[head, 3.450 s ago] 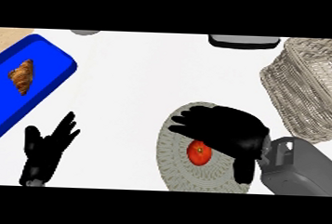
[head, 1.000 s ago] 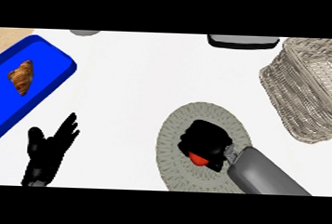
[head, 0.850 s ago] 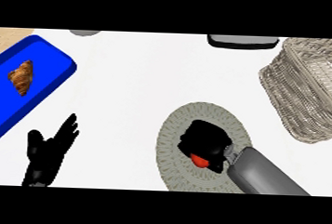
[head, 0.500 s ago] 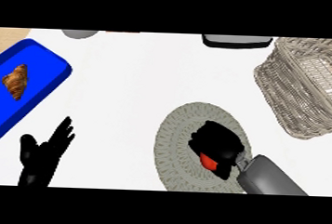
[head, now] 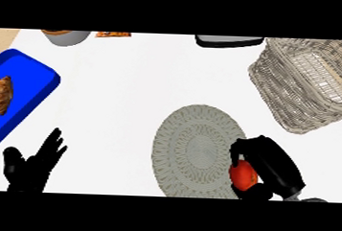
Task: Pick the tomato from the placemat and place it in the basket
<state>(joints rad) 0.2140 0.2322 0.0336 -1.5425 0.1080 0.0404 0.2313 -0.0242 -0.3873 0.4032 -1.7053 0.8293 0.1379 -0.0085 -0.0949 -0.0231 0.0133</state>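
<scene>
Head view: right hand (head: 271,165) fingers around tomato (head: 242,175) over placemat (head: 194,149)

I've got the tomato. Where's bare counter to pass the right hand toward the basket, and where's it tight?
Widest bare counter: the middle, between tray, placemat and basket. The strip from placemat to basket is free, a likely path for the right hand with the tomato. Tighter along the far edge: bowl, dark dish.

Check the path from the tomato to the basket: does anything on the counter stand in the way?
Nothing visible does. The right hand is curled round the tomato at the right edge of the placemat. The basket sits farther back on the right, with only bare white counter between them.
</scene>
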